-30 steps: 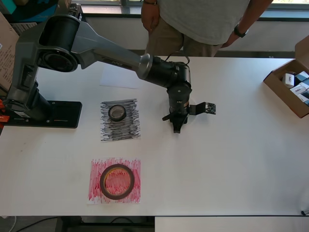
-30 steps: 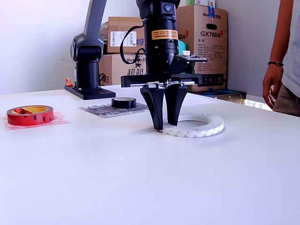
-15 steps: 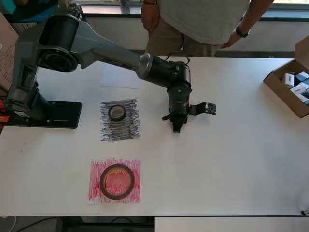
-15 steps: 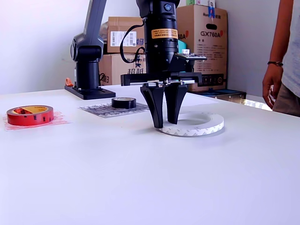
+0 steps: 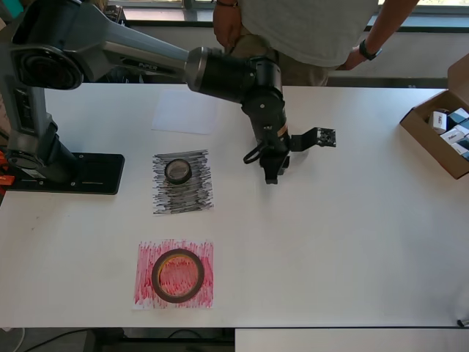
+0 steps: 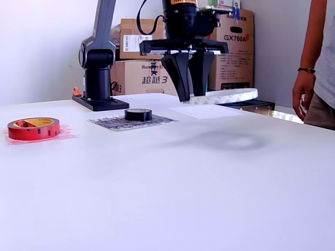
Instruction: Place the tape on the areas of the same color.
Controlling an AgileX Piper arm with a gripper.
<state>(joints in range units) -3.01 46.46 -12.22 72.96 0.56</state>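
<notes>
In the exterior view my gripper [image 6: 191, 96] is shut on the left rim of the large white tape roll [image 6: 226, 96] and holds it level, well above the table. In the overhead view the gripper [image 5: 271, 174] hangs right of the black patch; the white roll does not stand out there. The small black roll [image 5: 177, 170] lies on the black scribbled patch [image 5: 183, 199], also in the exterior view [image 6: 138, 114]. The dark-red roll [image 5: 177, 275] lies on the red patch [image 5: 146, 293]. The plain white sheet [image 5: 185, 115] lies bare at the far side.
A person [image 5: 308, 29] stands at the far table edge. An open cardboard box [image 5: 429, 136] sits at the overhead view's right edge. The arm base [image 5: 66, 172] stands at its left. Cardboard boxes [image 6: 233, 47] stand behind the table.
The gripper has risen with the white roll, which was lying on the table before. The arm has also shifted toward the far side of the table.
</notes>
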